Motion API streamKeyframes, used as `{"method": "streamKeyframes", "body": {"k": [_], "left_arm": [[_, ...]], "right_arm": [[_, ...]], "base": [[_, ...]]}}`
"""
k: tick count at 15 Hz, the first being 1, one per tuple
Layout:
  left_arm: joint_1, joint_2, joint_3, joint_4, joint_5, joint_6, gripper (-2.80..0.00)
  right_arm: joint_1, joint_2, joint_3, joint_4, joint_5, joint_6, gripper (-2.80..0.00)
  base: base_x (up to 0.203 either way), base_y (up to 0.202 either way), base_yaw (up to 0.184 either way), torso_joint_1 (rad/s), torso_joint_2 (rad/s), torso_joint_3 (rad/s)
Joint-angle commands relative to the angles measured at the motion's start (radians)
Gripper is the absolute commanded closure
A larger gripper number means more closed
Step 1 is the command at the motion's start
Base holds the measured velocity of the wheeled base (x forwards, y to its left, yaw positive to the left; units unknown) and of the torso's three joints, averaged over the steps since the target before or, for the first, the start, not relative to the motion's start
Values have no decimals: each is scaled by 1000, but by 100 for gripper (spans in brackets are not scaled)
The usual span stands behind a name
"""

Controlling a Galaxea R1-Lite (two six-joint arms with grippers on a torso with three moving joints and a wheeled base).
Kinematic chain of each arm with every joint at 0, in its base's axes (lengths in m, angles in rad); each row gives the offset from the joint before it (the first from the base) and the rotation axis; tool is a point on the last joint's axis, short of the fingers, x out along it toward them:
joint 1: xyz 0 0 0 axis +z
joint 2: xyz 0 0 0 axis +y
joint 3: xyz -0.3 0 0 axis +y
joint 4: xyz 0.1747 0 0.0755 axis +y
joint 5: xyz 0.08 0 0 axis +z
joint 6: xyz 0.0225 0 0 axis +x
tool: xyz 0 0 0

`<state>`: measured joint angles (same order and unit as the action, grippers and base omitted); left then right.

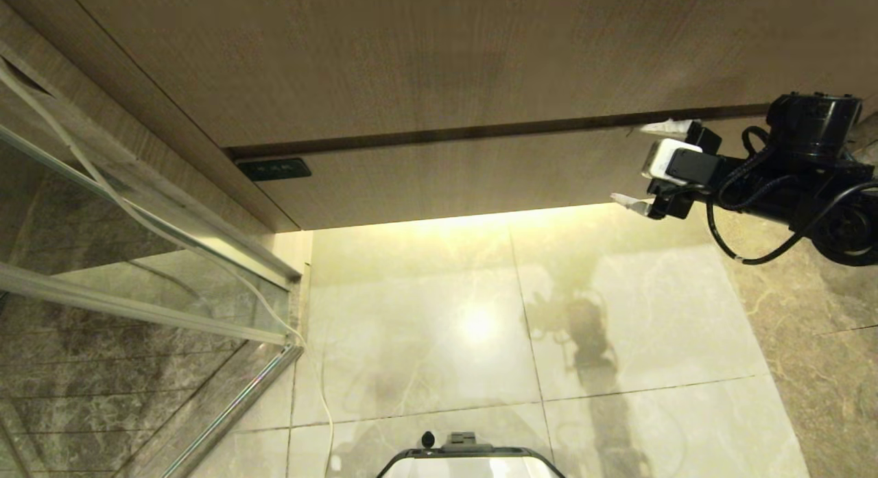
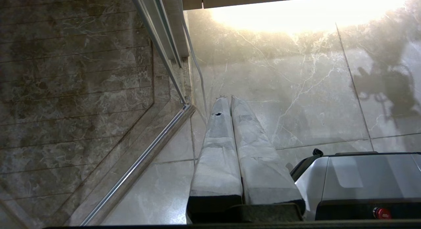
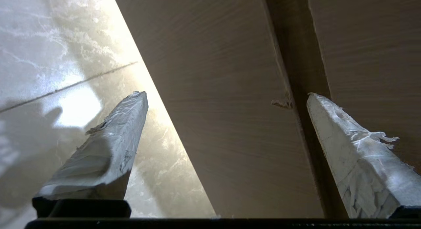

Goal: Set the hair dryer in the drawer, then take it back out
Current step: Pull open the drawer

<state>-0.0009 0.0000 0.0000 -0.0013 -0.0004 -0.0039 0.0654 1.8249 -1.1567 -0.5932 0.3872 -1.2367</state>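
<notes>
The drawer point(image 1: 473, 176) is the light-wood strip under the taller wood panel point(image 1: 411, 53), and it looks closed, with a dark gap along its top edge. My right gripper point(image 1: 631, 164) is open at the drawer's right end. One of its taped fingers is level with the gap and the other with the drawer's lower edge. In the right wrist view the drawer front point(image 3: 230, 117) fills the space between the spread fingers of the right gripper point(image 3: 226, 95). My left gripper point(image 2: 229, 99) is shut and empty, parked over the floor. The hair dryer is out of view.
A glass shower door with a metal frame point(image 1: 137, 306) stands on the left, and a thin white cord point(image 1: 206, 255) runs down along it. A dark switch plate point(image 1: 273, 169) sits at the drawer's left end. Glossy marble floor point(image 1: 425, 327) lies below, with my base point(image 1: 470, 461) at the near edge.
</notes>
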Motion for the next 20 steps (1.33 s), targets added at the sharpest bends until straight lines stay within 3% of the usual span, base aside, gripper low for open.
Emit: {"method": "streamKeyframes", "body": {"k": [1,5,8,20], "left_arm": [[-1,0,0,0,0,-1,0],[-1,0,0,0,-1,-1,0],[-1,0,0,0,-1,-1,0],[-2,0,0,0,0,-1,0]], "right_arm": [[-1,13,-6,-4,2,-7,-280],[-34,42,-18,-14,104,-55,-280],[-44,76,-52,-4,121,-96,-280],[-56,244,-288,-5,121,-87,-280]], "base": [[0,0,0,0,0,0],[0,0,0,0,0,0],[0,0,0,0,0,0],[0,0,0,0,0,0]]}}
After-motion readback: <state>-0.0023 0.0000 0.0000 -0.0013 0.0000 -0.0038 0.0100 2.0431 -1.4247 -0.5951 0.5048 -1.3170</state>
